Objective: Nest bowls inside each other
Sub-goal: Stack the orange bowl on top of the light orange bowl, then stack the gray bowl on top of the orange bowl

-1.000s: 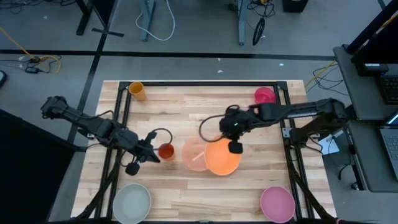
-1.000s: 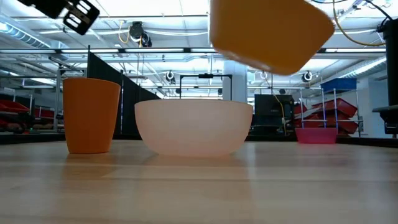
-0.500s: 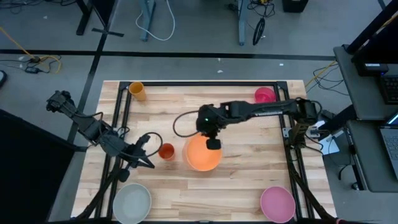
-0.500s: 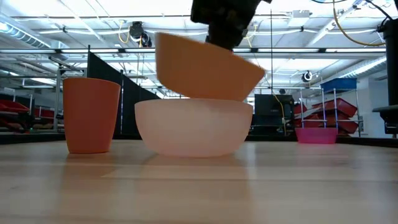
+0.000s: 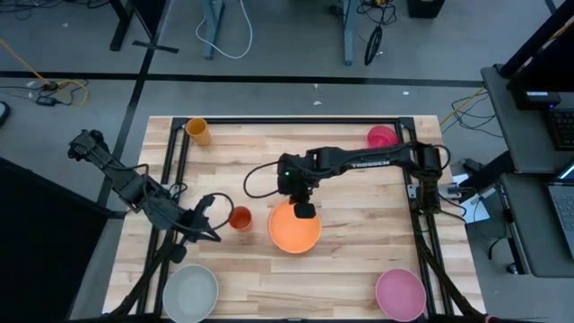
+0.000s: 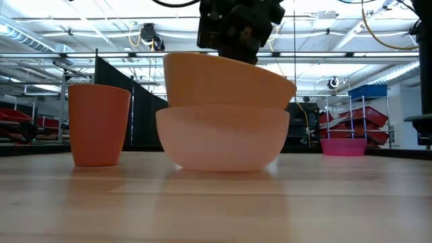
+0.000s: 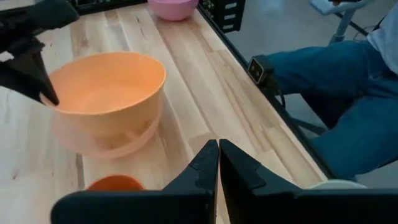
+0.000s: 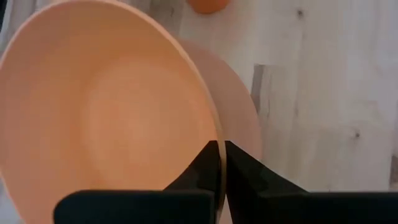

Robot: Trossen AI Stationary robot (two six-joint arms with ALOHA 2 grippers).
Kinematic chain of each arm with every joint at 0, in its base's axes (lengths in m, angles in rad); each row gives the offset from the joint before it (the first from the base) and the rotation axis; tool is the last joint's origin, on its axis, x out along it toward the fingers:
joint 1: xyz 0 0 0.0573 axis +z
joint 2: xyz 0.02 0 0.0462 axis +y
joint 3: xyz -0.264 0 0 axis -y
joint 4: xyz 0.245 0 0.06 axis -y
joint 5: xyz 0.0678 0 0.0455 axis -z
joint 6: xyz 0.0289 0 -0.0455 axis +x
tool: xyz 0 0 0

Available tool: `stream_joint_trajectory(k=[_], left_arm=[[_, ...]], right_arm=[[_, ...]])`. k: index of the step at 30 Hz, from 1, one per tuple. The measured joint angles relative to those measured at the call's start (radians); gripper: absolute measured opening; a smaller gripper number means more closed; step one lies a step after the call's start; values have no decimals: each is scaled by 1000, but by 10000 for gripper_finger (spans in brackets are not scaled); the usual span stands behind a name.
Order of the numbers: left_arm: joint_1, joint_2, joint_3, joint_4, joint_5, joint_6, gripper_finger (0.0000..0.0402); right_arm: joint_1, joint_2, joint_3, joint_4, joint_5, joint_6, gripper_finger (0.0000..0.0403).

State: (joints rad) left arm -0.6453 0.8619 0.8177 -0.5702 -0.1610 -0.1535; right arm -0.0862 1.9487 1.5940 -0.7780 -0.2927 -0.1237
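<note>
Right gripper (image 5: 305, 209) clenched on the rim of the smooth orange bowl (image 5: 294, 230), which sits tilted inside the translucent pale pink bowl (image 6: 223, 138) directly below the fingers. Small orange cup (image 5: 239, 218) stands just beside the bowls, toward the left gripper (image 5: 213, 235), which is closed and empty.

Wide orange plastic bowl (image 5: 294, 229) is sitting tilted in the pale pink plastic bowl (image 6: 223, 138) at table centre, w/ small orange plastic cup (image 5: 239, 218) just beside it on the left. Grey-green bowl (image 5: 190, 292) is lying at front left, magenta-pink bowl (image 5: 399, 293) front right. Yellow-orange cup (image 5: 198, 132) is standing at back left, magenta bowl (image 5: 380, 137) back right.
</note>
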Motion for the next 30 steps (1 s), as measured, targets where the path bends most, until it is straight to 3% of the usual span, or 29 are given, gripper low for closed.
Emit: stream_joint_trajectory(k=[4,17,24,30], left_arm=[[0,0,0,-2,-1,-20,0],[-1,20,0,-81,-31,-84,0],[-44,36,0,-203,26,-251,0],[-148,101,0,-287,104,-416,0]], right_arm=[[-1,3,0,18,1,-5,14],[-32,-9,5,25,2,3,114],[-3,-13,115,-77,5,2,128],[56,-14,189,-120,38,-4,129]])
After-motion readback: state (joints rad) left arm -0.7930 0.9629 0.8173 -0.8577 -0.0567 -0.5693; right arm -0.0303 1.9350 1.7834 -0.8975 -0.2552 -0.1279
